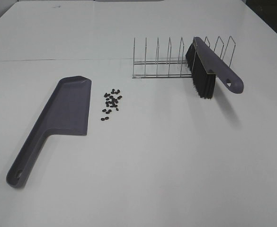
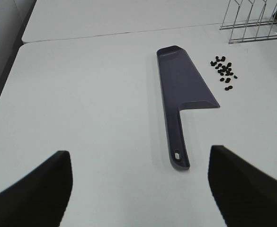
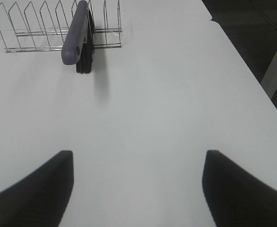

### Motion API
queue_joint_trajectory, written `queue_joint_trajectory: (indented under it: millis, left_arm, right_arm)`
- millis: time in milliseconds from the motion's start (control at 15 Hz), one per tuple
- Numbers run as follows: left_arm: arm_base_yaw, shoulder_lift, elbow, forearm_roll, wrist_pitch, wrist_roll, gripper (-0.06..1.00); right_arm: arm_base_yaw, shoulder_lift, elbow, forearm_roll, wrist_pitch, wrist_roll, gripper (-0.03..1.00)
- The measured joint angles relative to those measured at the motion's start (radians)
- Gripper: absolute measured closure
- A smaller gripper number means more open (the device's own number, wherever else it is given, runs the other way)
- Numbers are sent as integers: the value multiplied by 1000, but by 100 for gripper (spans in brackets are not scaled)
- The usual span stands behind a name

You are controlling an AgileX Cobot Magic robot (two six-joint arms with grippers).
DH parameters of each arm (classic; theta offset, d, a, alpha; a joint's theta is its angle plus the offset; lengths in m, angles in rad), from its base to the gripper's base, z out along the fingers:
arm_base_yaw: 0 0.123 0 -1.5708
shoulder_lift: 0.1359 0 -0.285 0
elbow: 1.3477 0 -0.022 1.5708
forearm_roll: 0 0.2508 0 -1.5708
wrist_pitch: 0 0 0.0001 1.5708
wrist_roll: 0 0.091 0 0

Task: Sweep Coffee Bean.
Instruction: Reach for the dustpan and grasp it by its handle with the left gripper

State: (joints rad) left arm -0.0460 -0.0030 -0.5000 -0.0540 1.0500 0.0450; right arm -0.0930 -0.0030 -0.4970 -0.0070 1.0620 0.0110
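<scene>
We see neither arm from the high camera. Each claw shows only as two dark finger ends, cut off at the wrist pictures' edges. The left claw (image 2: 138, 189) hangs above the counter (image 1: 176, 165), spread wide and empty, facing the handle end of the dustpan (image 1: 62, 118). The right claw (image 3: 138, 187), equally wide and empty, faces the brush (image 1: 209, 66), which stands in the wire rack (image 1: 162, 61) nearer the counter's far edge. The coffee bean (image 1: 111, 100) cluster lies loose just beside the dustpan's blade, between it and the rack.
</scene>
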Motion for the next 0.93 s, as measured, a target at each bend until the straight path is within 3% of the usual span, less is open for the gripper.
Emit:
queue_joint_trajectory:
  millis: [933]
  left_arm:
    - [0,0,0,0,0,0,20]
  right_arm:
    - [0,0,0,0,0,0,30]
